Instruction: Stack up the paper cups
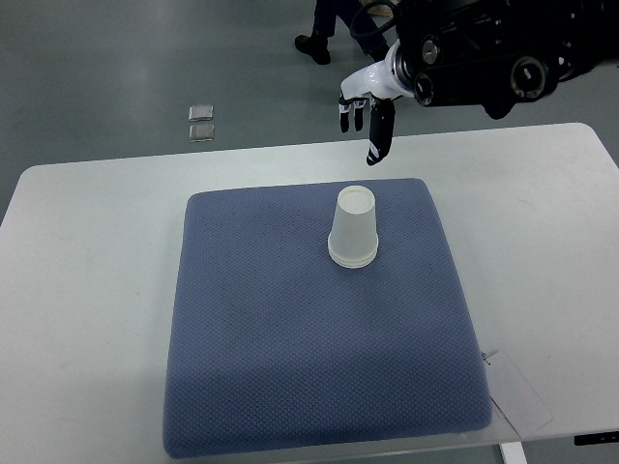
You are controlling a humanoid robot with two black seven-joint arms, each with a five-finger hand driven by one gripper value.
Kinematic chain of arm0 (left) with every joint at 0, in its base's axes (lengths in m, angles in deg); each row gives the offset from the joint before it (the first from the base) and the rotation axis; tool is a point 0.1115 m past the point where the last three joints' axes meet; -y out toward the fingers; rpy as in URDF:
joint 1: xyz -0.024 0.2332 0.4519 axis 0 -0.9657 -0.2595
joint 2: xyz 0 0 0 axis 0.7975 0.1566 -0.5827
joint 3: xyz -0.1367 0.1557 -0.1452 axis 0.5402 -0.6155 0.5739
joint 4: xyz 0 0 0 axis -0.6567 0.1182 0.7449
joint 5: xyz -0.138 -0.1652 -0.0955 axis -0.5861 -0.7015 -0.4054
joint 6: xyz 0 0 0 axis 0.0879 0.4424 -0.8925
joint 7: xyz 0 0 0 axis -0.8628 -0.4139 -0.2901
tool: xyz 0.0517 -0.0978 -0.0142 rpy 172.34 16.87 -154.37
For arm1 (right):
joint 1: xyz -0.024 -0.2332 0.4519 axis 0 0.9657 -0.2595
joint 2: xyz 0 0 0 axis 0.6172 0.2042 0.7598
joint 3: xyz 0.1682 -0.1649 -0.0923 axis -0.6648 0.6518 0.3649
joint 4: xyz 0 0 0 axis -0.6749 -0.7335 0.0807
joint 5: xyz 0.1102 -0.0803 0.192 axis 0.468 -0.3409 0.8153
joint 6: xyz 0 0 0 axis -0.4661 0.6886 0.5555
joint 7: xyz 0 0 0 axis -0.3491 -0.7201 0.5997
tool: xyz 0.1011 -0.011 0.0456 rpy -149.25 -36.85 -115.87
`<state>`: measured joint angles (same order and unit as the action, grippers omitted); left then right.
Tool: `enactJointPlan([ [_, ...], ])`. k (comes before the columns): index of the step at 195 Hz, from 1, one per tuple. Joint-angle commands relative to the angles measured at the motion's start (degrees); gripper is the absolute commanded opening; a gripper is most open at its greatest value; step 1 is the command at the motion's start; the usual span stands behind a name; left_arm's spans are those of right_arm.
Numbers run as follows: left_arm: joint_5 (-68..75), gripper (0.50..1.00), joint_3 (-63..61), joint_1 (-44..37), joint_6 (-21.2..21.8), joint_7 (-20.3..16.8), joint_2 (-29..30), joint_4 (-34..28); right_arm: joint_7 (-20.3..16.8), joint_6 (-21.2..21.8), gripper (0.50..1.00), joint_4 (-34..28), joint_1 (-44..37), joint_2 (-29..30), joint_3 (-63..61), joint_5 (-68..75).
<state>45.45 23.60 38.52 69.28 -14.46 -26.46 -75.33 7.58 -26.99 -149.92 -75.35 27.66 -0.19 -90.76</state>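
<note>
A stack of white paper cups [353, 228] stands upside down on the blue mat [261, 329], a little right of its middle near the far edge. My right hand [365, 116] hangs above the table's far edge, up and slightly right of the cups, apart from them. Its fingers [379, 133] point downward, relaxed, with nothing in them. The black arm runs off to the upper right. No left arm shows.
The mat lies on a white table [87, 290]. A paper tag [517, 387] sticks out at the mat's near right corner. On the grey floor beyond the table lie two small square plates [201, 122]. A person's dark shoe [312, 45] shows at the top.
</note>
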Motion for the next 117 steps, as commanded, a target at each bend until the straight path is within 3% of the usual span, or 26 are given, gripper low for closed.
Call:
enactJointPlan([
  [1,0.00,1.000,0.00,0.00,0.00,0.00,0.00,-0.01,0.33,-0.27,0.785,1.75,0.85,-3.06,-0.42,2.54],
  [29,0.00,1.000,0.00,0.00,0.00,0.00,0.00,-0.01,1.74,-4.75,0.785,3.77,5.86,-10.09,-6.04,10.45],
  [57,0.00,1.000,0.00,0.00,0.00,0.00,0.00,-0.01,3.32,-8.53,0.787,7.02,15.44,-17.65,-19.22,15.11],
  [117,0.00,1.000,0.00,0.00,0.00,0.00,0.00,-0.01,10.08,-12.40,0.787,15.37,33.28,-21.96,-40.40,26.80],
])
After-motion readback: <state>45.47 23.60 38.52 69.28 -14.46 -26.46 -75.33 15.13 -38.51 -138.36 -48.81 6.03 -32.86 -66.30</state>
